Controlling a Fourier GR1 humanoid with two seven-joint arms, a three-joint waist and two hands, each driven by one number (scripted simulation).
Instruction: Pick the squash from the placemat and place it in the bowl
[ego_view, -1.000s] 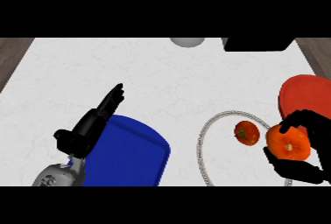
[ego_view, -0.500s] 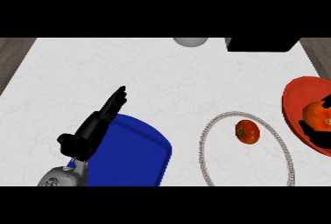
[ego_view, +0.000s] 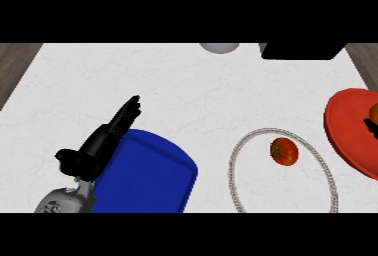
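Note:
The round white placemat (ego_view: 322, 165) with a beaded rim lies at the lower right, and a red tomato (ego_view: 285, 152) sits on it. At the right edge stands the red bowl (ego_view: 345, 131). Only a black sliver of my right hand (ego_view: 373, 114) shows over the bowl, cut off by the view's edge. A thin orange strip of the squash (ego_view: 367, 123) shows just above it, and the rest is hidden. At the lower left my left hand (ego_view: 103, 142) rests open with fingers straight, beside the blue tray.
A blue tray (ego_view: 151, 177) lies at the lower left, against my left forearm. A grey round object (ego_view: 219, 47) and a black box (ego_view: 303, 51) stand at the counter's far edge. Wooden floor shows past both side edges.
My right hand has carried the orange squash off the placemat, rightward and up over the red bowl, and has slid mostly out of view. The tomato and my left hand have stayed put.

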